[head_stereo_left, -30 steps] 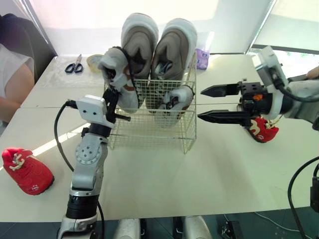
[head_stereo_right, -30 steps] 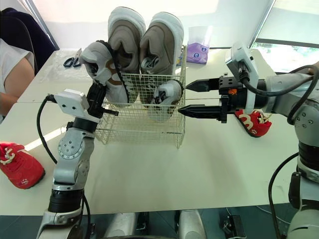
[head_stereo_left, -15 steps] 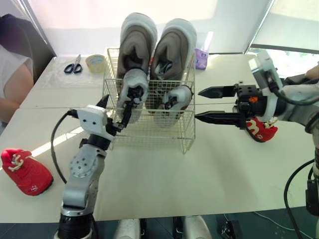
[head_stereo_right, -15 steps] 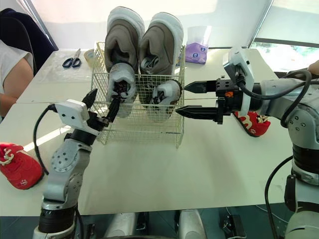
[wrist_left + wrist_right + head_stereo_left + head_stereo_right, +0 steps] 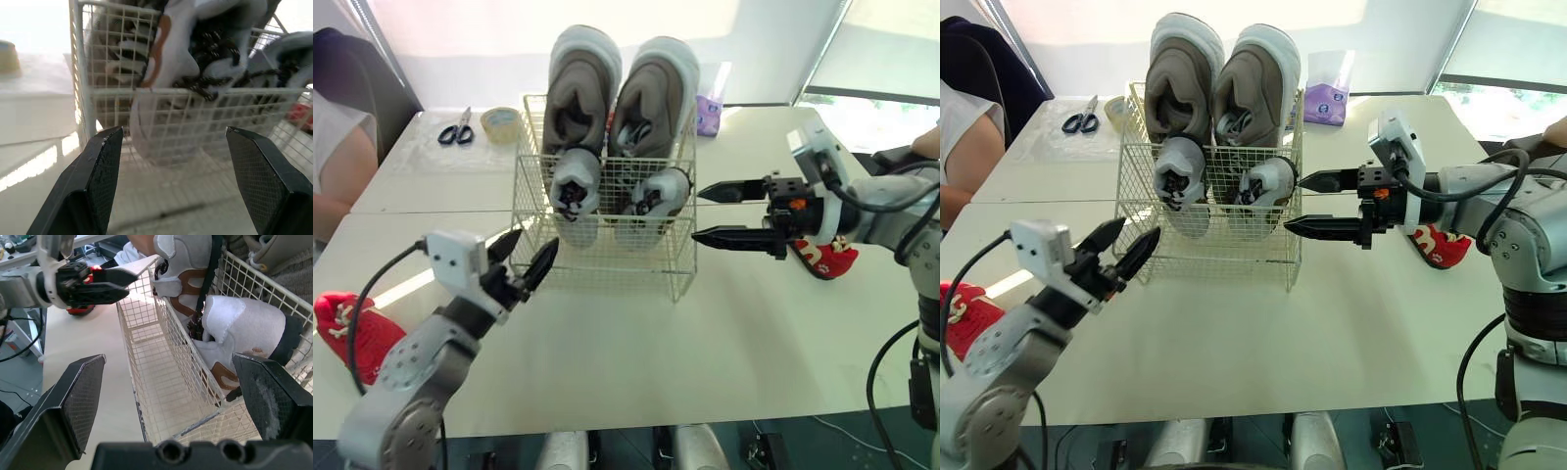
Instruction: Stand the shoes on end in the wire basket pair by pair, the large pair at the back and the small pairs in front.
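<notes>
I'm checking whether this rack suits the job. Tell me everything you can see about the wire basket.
The wire basket is a cream-white, rectangular, open-topped grid of thin wire, standing upright on the white table. Its back holds the large grey pair on end, rising well above the rim; the small white pair stands inside in front. The left pincer, open, hovers off its front-left corner without touching; the right pincer, open, sits close by its right side.

You're working in an office-like room: white tables (image 5: 705, 343) pushed together, blinds (image 5: 886, 44) over bright windows, scissors (image 5: 458, 127) and a tape roll (image 5: 499, 124).
</notes>
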